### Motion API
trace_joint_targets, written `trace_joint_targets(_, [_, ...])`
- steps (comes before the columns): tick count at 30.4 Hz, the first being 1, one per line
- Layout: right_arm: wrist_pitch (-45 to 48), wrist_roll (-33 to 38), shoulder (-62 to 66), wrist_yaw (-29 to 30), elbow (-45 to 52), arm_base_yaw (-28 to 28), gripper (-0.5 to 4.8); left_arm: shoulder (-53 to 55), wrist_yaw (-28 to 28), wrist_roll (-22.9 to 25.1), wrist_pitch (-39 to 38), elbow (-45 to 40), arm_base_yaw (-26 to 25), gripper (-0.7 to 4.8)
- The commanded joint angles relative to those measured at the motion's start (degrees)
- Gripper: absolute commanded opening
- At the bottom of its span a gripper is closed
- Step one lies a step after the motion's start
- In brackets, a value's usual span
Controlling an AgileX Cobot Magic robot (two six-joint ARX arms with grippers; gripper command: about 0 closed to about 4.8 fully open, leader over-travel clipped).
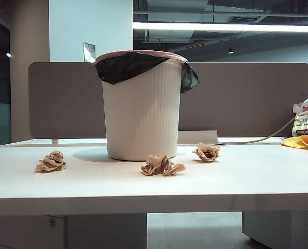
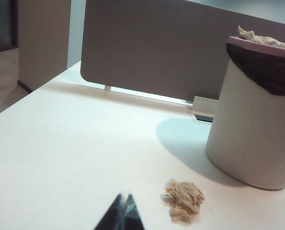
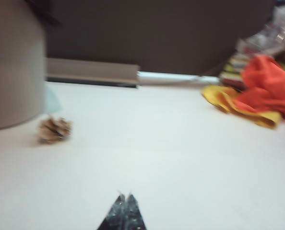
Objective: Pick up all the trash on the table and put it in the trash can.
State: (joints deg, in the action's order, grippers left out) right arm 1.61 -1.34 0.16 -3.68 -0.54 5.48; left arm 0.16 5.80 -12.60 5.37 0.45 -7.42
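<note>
The trash can (image 1: 142, 114) stands upright mid-table, with three tan crumpled paper wads of trash around its base: one to its left (image 1: 51, 162), one in front (image 1: 162, 165), one to its right (image 1: 207, 152). Neither arm shows in the exterior view. In the left wrist view my left gripper (image 2: 124, 196) is shut and empty, over the white table (image 2: 61, 158), with a wad (image 2: 183, 200) close beside it and the can (image 2: 253, 124) beyond. My right gripper (image 3: 124, 195) is also shut and empty; a wad (image 3: 53, 129) lies far off by the can (image 3: 10, 72).
A grey-brown partition panel (image 1: 247, 98) runs behind the table. At the far right lie a yellow-orange cloth (image 1: 302, 141) and a printed plastic bag (image 1: 307, 116), with a cable (image 1: 263, 139) leading towards them. Crumpled paper (image 2: 257, 36) shows above the can's rim.
</note>
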Motion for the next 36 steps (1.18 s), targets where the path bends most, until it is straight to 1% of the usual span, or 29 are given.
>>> trace_joint_targets(1, [0.81,0.0,0.0,-2.25,0.02,-0.24,-0.01,0.04,-0.2,2.67,1.14,0.09,0.04,-0.06])
trace_joint_targets(4, [1.46,0.02,0.0,-2.21,-0.02,-0.2,-0.01,0.04,-0.17,5.18,1.03,0.09,0.07,-0.06])
trace_joint_targets(7, [0.44,0.31,0.0,-2.23,-0.28,-0.2,-0.01,0.04,0.07,4.63,0.46,0.13,0.04,-0.05])
trace_joint_targets(9, [-1.27,0.31,0.0,-2.23,-1.18,-0.2,-0.01,0.04,0.9,2.67,0.33,0.66,0.07,-0.06])
trace_joint_targets(11, [-1.84,1.07,0.0,-2.23,-2.47,-0.2,-0.01,0.04,0.9,2.51,-0.61,2.21,0.07,-0.06])
trace_joint_targets(12, [-1.88,3.28,0.0,-2.21,-4.24,-0.11,-0.01,0.04,0.94,2.45,-1.05,4.37,0.07,-0.05])
trace_joint_targets(15, [-3.19,4.59,0.13,-2.19,-8.46,-0.11,-0.01,0.07,3.52,0.31,-1.66,10.12,0.09,-0.06])
trace_joint_targets(17, [-3.52,4.61,1.27,-2.19,-11.78,-0.11,-0.01,0.57,4.76,0.17,-5.35,15.26,0.09,-0.06])
trace_joint_targets(18, [-3.45,4.59,2.21,-2.14,-13.42,-0.04,-0.01,1.2,4.35,0.31,-9.09,18.25,0.09,-0.05])
trace_joint_targets(20, [-3.45,4.55,4.79,-1.97,-17.62,0.13,-0.01,2.99,2.27,0.37,-14.84,22.56,0.09,-0.05])
trace_joint_targets(21, [-3.45,4.5,6.27,-1.99,-19.63,0.22,-0.01,4.5,1.22,0.37,-16.87,24.63,0.09,-0.05])
trace_joint_targets(22, [-3.39,4.31,8.41,-1.97,-22.18,0.22,-0.01,5.86,1.31,0.35,-17.4,25.94,0.09,-0.06])
trace_joint_targets(24, [-3.37,4.33,12.59,-1.33,-26.34,0.24,-0.01,9.14,2.54,0.31,-17.18,28.33,0.09,-0.05])
trace_joint_targets(26, [-3.65,4.33,18.12,-1.05,-31.04,0.24,-0.01,12.68,4.9,0.35,-16.9,30.75,0.09,-0.05])
trace_joint_targets(29, [-6.95,4.35,26.12,0.37,-38.14,0.24,-0.01,18.67,6.03,0.37,-17.31,34.64,0.11,-0.05])
trace_joint_targets(31, [-9.44,4.39,31.04,2.73,-42.58,0.26,-0.01,23.06,6.08,0.39,-17.31,37.46,0.11,-0.05])
trace_joint_targets(34, [-9.51,4.83,37.55,6.99,-47.32,0.31,-0.01,29.81,8.24,0.35,-17.35,42.4,0.15,-0.06])
trace_joint_targets(36, [-9.51,4.85,41.51,9.33,-50.27,0.39,-0.01,33.4,8.37,0.31,-16.96,45.07,0.85,-0.05])
